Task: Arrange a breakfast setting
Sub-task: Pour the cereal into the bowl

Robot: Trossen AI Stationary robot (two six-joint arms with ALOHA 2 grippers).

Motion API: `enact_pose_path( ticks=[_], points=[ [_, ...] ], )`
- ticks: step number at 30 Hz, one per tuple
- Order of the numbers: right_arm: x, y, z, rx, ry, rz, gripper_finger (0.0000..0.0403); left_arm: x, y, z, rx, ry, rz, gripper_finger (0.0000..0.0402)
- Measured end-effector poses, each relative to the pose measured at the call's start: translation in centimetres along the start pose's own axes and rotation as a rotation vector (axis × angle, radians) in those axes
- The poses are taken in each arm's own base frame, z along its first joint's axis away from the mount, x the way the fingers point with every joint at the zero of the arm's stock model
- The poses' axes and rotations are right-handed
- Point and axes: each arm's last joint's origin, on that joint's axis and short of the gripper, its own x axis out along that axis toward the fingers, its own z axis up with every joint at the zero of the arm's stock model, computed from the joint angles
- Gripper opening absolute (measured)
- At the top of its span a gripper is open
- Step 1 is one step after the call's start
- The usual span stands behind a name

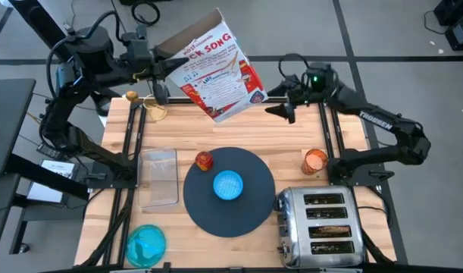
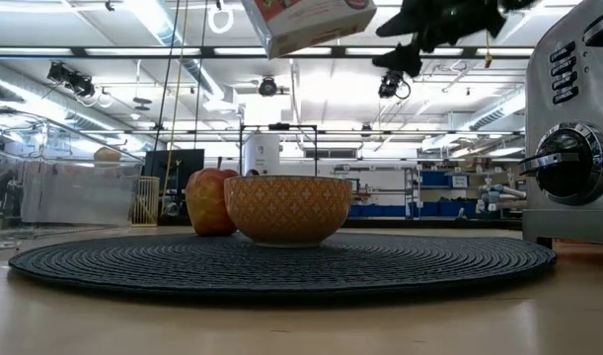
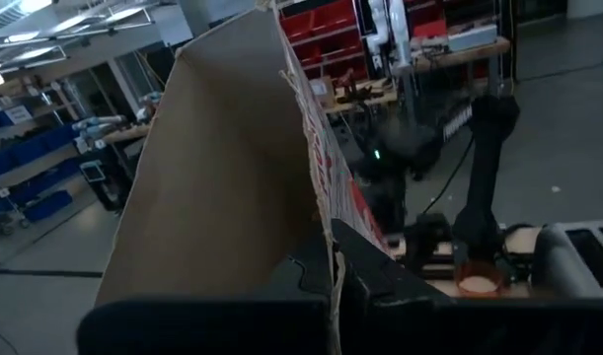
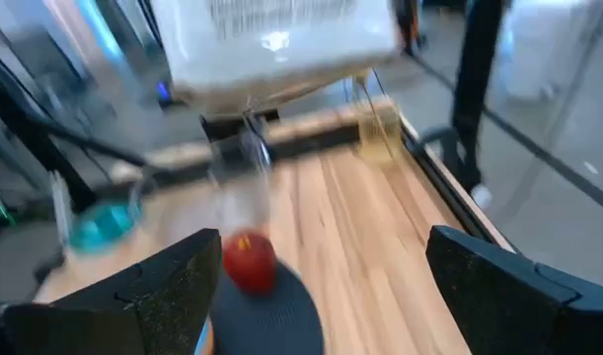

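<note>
The left gripper point(image 1: 161, 70) pinches a printed cardboard cereal box point(image 1: 216, 64), held tilted above the table's far edge. The right gripper point(image 1: 280, 110) hangs beside it, jaws spread. A small blue bowl point(image 1: 229, 184) sits mid-table on the large dark-grey round mat point(image 1: 250, 208), red-orange apple point(image 1: 204, 160) at the mat's rim.

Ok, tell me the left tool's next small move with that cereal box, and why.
Probably hold it nearly still so the right tool can grasp it, then let go. The left tool is shut on the cereal box, raised near the table's far edge, while the bowl sits on the dark mat. The right tool hangs open nearby.
</note>
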Motion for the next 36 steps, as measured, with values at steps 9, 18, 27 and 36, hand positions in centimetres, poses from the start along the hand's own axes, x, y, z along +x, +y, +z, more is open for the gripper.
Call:
enact_pose_path(
  ticks=[9, 18, 27, 36],
  points=[
    [4.5, -0.8, -5.1, 0.021, -0.427, 0.132, 0.0379, 0.0, 0.0, 0.0, -0.026, -0.003, 0.001, 0.0],
    [7.7, -1.3, -4.4, 0.015, -0.621, 0.177, 0.0385, 0.0, 0.0, 0.1, -0.054, -0.012, 0.002, 0.0],
    [8.6, 0.1, -1.1, -0.046, -0.698, 0.264, 0.0384, 0.0, 0.2, 0.6, -0.061, -0.061, 0.009, 0.0],
    [8.3, 0.6, 1.7, -0.087, -0.769, 0.291, 0.0337, 0.1, 0.2, 1.1, -0.086, -0.124, 0.0, 0.0]
  ],
)
